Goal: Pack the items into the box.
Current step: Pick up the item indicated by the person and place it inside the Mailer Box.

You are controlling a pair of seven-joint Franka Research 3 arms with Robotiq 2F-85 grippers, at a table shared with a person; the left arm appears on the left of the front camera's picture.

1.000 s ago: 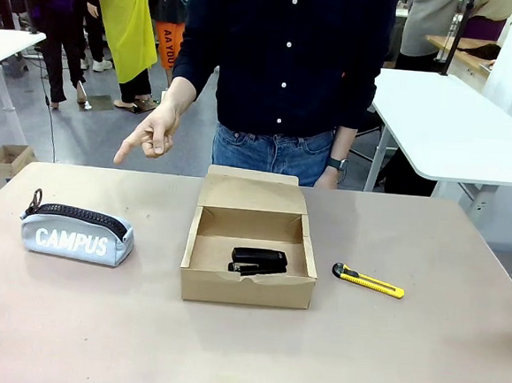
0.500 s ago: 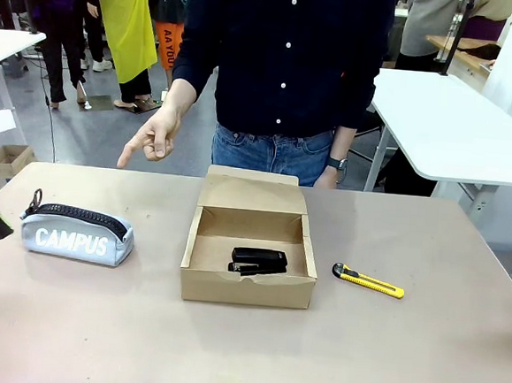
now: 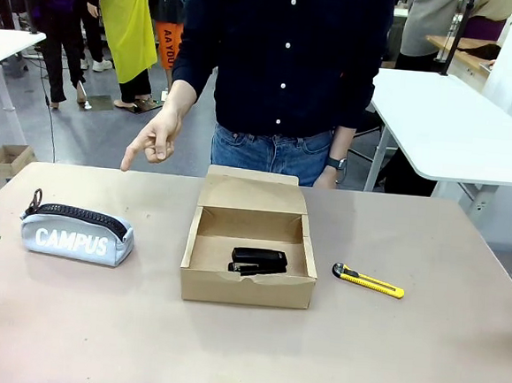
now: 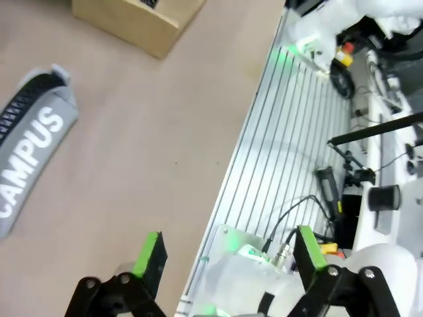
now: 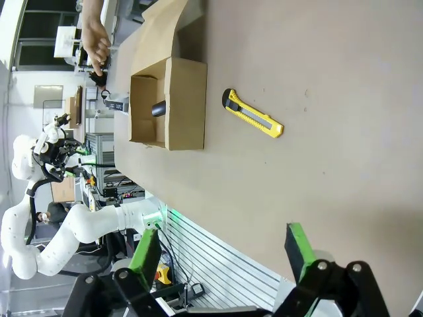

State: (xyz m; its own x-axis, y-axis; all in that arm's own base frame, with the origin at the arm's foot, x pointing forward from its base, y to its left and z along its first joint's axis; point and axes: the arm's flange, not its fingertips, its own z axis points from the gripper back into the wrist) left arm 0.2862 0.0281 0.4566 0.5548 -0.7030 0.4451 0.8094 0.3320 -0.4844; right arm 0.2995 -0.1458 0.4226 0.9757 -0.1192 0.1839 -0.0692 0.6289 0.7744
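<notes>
**Grippers**
- Left gripper [image 4: 230, 251]: the jaws stand apart with nothing between them. In the front view only a black sliver and a strip of green pad show at the left border. The rest is cut off.
- Right gripper [image 5: 222, 249]: the jaws stand apart and are empty, above the robot-side edge of the table [image 3: 402, 363].

**Task items**
- "CAMPUS" pouch [image 3: 77, 235]: lies on the table, well left of the box, zip uppermost. In the left wrist view the frame cuts off one end.
- Cardboard box [image 3: 246, 290]: sits mid-table with its lid flap [image 3: 254, 191] folded back.
- Black stapler [image 3: 258, 261]: lies inside the box near the front wall, which hides its lower edge.
- Yellow-and-black utility knife [image 3: 369, 281]: lies flat on the table near the box's right side, not touching it.

**Person**
- Person's hand [image 3: 154, 136]: the forefinger is extended downward, toward picture left.
- The other hand hangs just right of the lid flap, its fingers hidden by the far table edge.

**Change from half a second ago**
- Less of the left gripper shows at the left border.
- The pouch, box, stapler and utility knife have not moved.
</notes>
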